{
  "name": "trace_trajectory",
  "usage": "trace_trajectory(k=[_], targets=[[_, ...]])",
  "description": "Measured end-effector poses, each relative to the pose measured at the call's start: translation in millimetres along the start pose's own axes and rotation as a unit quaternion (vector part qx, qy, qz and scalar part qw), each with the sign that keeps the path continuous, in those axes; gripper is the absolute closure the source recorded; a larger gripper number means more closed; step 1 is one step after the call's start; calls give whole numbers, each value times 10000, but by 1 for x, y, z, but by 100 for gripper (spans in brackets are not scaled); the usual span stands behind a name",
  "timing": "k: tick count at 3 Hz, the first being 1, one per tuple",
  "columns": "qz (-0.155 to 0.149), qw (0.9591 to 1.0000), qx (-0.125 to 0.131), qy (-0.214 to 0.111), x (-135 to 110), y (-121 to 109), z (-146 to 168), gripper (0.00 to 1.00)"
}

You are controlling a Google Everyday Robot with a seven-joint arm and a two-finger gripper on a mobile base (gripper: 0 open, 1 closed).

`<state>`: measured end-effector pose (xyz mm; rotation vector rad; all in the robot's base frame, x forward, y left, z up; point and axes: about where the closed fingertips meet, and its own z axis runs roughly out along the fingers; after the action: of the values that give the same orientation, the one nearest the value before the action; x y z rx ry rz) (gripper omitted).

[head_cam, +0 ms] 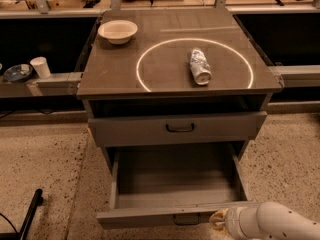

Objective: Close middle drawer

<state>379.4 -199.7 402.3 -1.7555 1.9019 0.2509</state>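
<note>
The middle drawer [150, 216] is pulled far out of the grey cabinet, and its inside is bare. Its low front panel faces me, with a small dark handle [186, 219] at the centre. My gripper [218, 219] is at the bottom right, at the drawer's front panel and just right of the handle. The white forearm [272, 224] runs off to the right edge. I cannot tell whether the gripper touches the panel.
The top drawer [177, 128], with a taller front, stands slightly open above it. On the cabinet top are a white bowl [117, 31] and a can lying on its side [200, 66] inside a lit ring. A cup [40, 67] sits on the left shelf. A black pole [27, 214] lies at the lower left.
</note>
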Motion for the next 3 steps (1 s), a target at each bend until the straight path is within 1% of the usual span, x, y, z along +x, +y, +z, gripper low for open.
trace_trajectory(k=[1, 2, 3], targets=[[34, 9995, 60, -301, -6, -8, 11, 31], [71, 9993, 60, -374, -6, -9, 15, 8], [222, 9980, 167, -561, -4, -10, 21, 0]])
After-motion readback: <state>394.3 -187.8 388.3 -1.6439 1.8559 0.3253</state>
